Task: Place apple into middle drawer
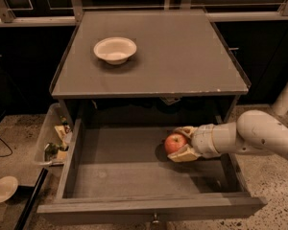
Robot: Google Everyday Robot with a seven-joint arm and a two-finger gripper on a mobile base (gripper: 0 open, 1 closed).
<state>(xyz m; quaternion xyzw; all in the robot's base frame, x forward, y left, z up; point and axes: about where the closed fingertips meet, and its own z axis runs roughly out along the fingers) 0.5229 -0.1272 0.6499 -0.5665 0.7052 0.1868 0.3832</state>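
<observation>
Inside the middle drawer (115, 174), the pincer (181, 143) is closed around the apple (174, 142) (round, red). Flat grey wood lies beneath.

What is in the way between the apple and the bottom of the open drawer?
Nothing I can see. The gripper holds the apple between its fingers, already inside the middle drawer, near its right side. The grey floor around the apple shows only shadow, so it looks free to be set down there.
</observation>
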